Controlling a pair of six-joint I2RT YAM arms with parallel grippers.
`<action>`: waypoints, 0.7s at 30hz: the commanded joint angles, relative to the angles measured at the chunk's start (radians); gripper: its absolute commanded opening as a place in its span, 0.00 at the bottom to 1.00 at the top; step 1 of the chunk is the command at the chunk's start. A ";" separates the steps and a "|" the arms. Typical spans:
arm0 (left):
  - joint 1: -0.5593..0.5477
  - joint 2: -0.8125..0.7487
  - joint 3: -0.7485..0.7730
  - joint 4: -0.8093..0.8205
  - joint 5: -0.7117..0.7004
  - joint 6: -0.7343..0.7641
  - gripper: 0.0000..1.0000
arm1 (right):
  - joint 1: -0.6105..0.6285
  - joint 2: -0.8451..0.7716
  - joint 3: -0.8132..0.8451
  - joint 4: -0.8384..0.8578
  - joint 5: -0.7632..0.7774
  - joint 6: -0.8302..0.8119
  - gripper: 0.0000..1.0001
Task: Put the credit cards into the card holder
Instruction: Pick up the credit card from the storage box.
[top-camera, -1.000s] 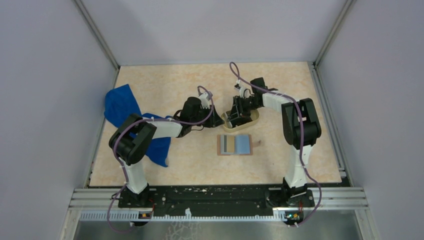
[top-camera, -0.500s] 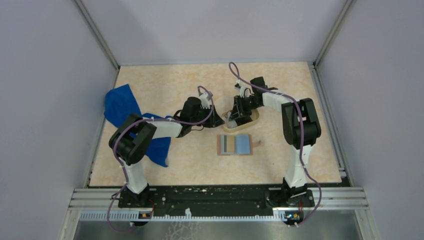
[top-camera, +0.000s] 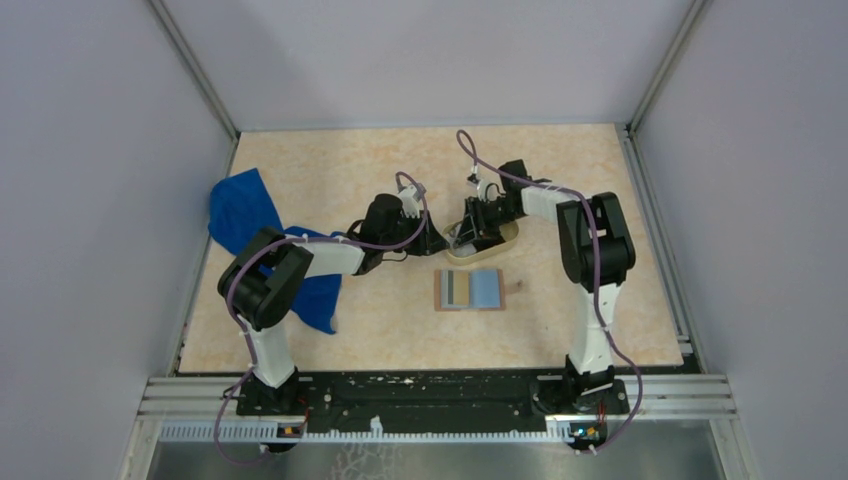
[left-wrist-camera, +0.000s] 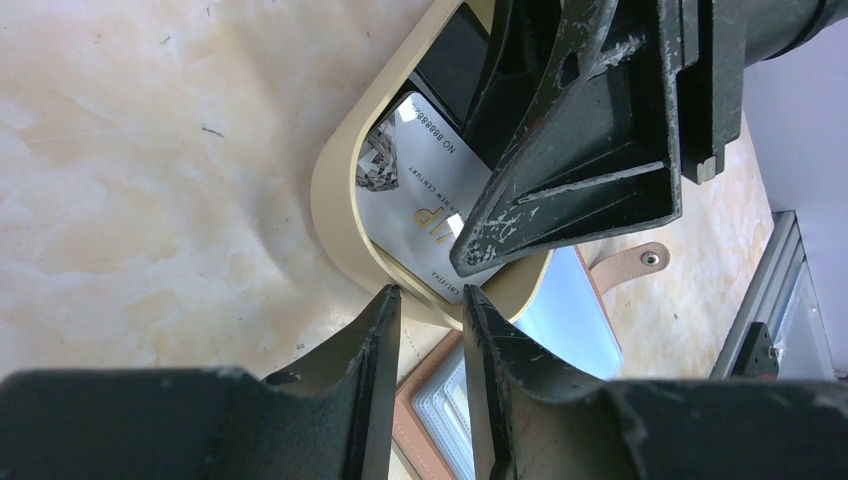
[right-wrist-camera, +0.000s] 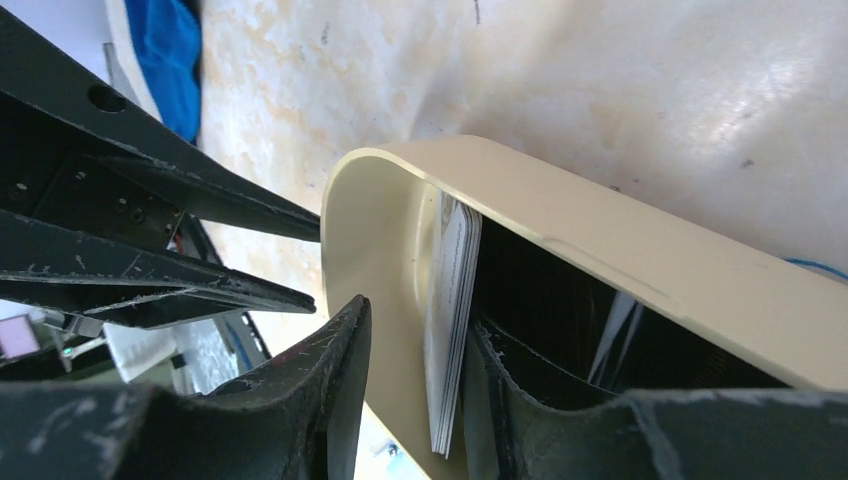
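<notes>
A white credit card (left-wrist-camera: 420, 190) and a black one (left-wrist-camera: 455, 60) lie in the oval tan tray (left-wrist-camera: 335, 200). In the right wrist view the white card (right-wrist-camera: 450, 300) stands on edge against the tray wall (right-wrist-camera: 600, 250). My right gripper (right-wrist-camera: 415, 320) is open astride the white card, both fingers inside the tray. Its finger (left-wrist-camera: 570, 180) touches the white card. My left gripper (left-wrist-camera: 430, 295) is open, narrowly, its tips at the tray's outer rim. The card holder (top-camera: 470, 290) lies open in front of the tray.
A blue cloth (top-camera: 245, 215) is bunched at the left under my left arm. The card holder's grey-blue flap (left-wrist-camera: 570, 320) and its strap (left-wrist-camera: 630, 265) lie just in front of the tray. Grey walls close the table in on three sides.
The right arm has shifted slightly left over the tray, and its jaws narrowed then widened again. The left arm, the tray and the card holder stay put.
</notes>
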 joint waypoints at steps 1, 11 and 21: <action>-0.005 0.009 0.017 0.042 0.020 0.016 0.35 | -0.007 0.023 0.018 0.038 -0.103 0.038 0.37; -0.006 0.007 0.014 0.046 0.021 0.018 0.35 | -0.007 0.039 0.025 0.030 -0.082 0.039 0.33; -0.005 0.005 0.010 0.051 0.023 0.018 0.35 | -0.057 -0.003 0.026 0.023 -0.115 0.041 0.30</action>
